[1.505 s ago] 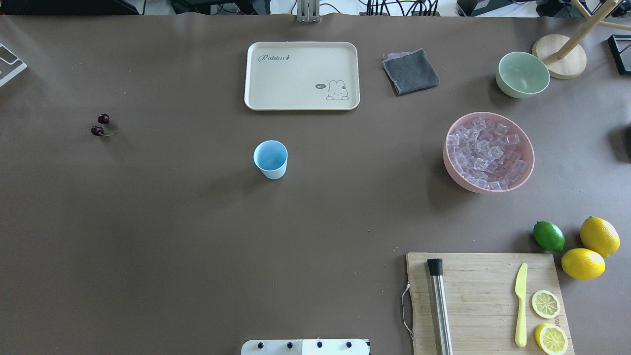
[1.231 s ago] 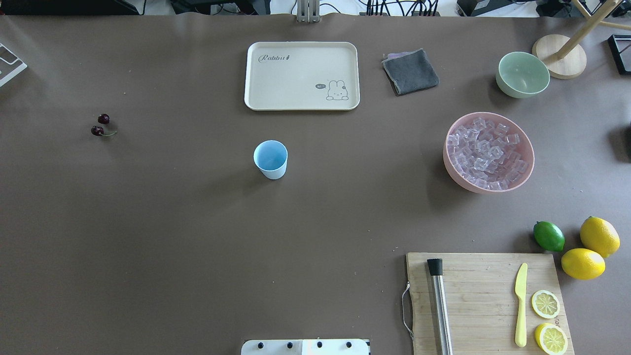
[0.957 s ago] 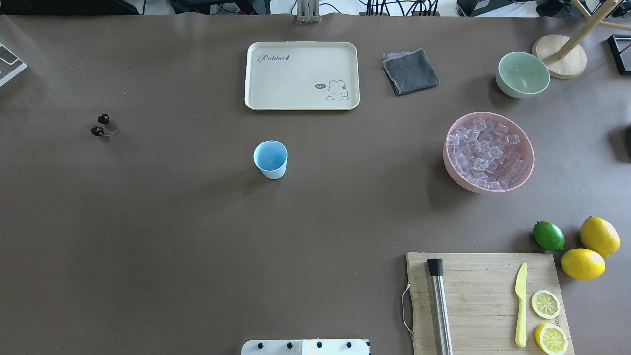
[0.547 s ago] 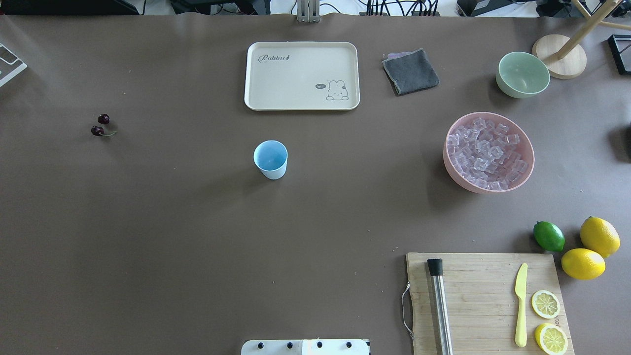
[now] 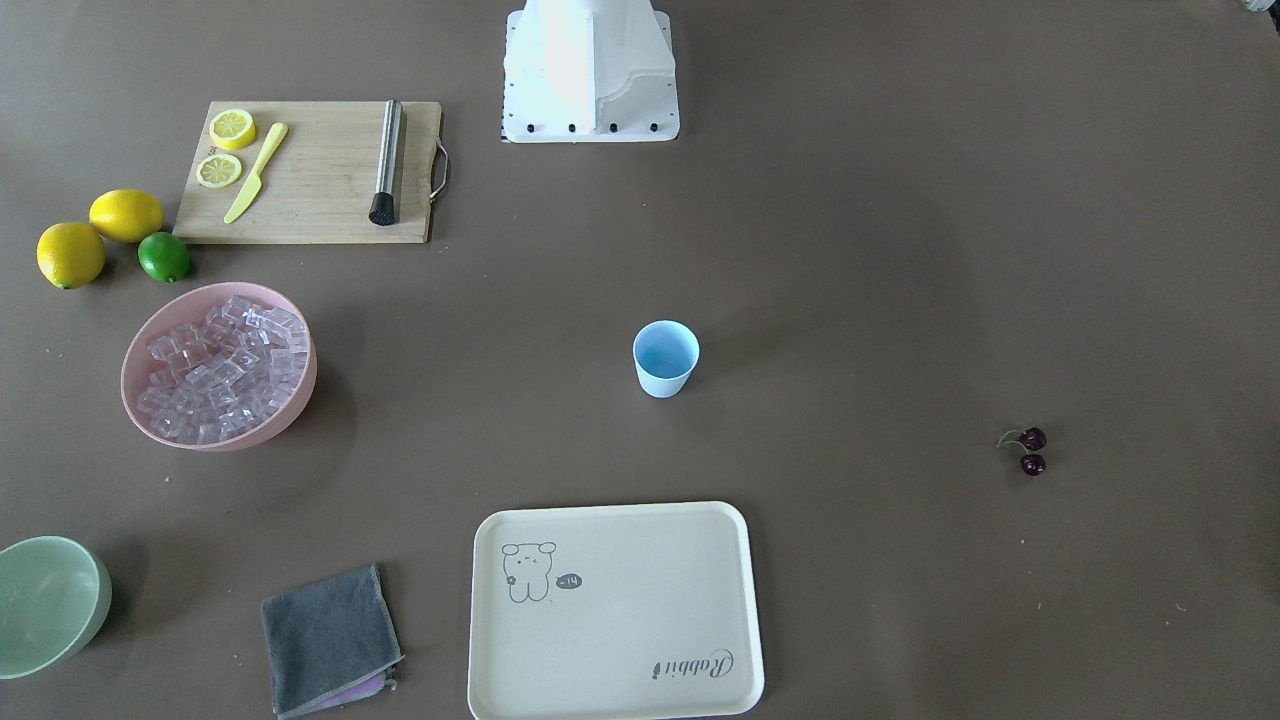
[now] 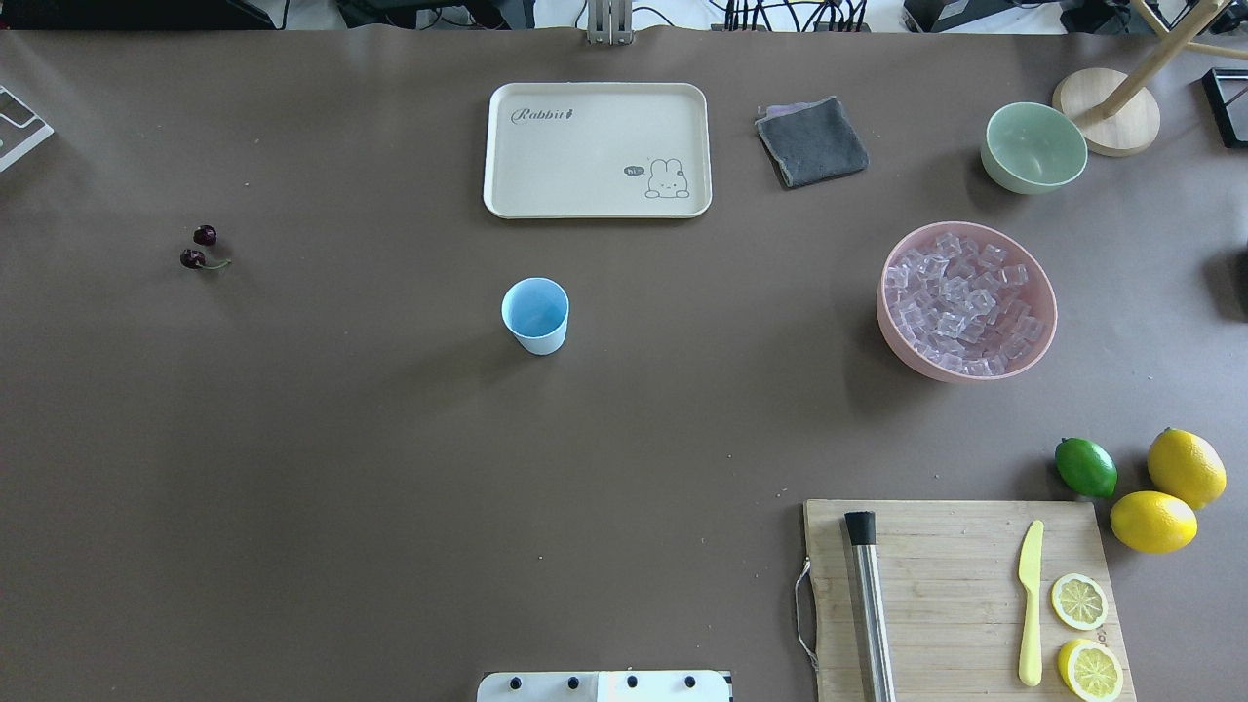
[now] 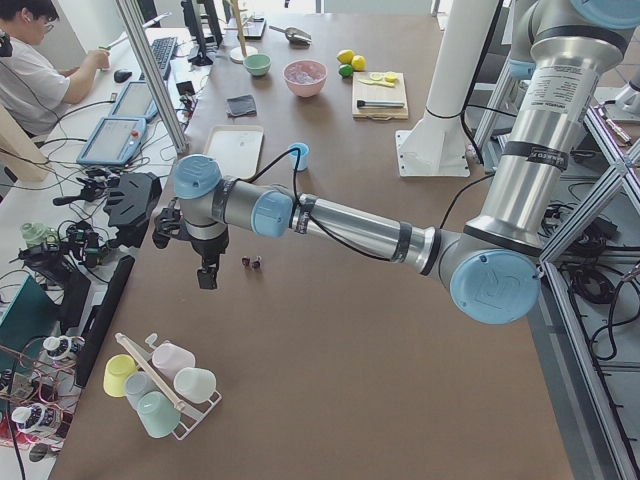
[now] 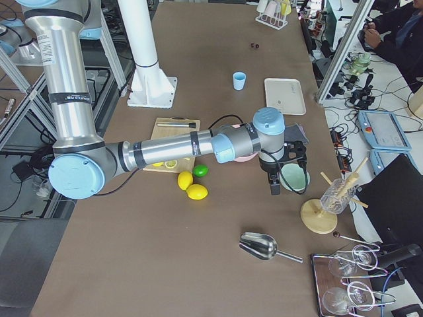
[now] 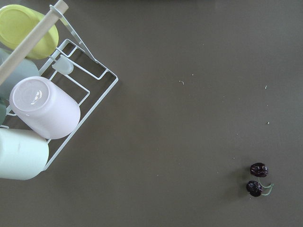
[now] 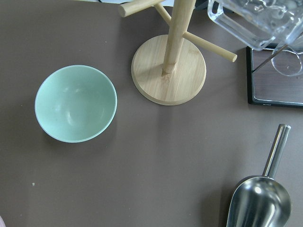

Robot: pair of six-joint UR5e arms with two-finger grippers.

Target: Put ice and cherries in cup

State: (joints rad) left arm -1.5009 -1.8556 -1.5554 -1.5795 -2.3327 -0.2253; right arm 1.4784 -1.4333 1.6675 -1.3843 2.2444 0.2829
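The pale blue cup stands upright and empty near the table's middle. The cherries lie on the brown table far to its left; the left wrist view shows them at its lower right. The ice fills a pink bowl at the right. My left gripper hangs above the table a little beside the cherries. My right gripper hangs by the pale green bowl. Both grippers show only in the side views, so I cannot tell whether they are open or shut.
A cream tray, a grey cloth and a wooden stand sit at the far edge. A cutting board holds a muddler, a knife and lemon slices, with a lime beside it. A cup rack and a metal scoop lie towards the table's ends.
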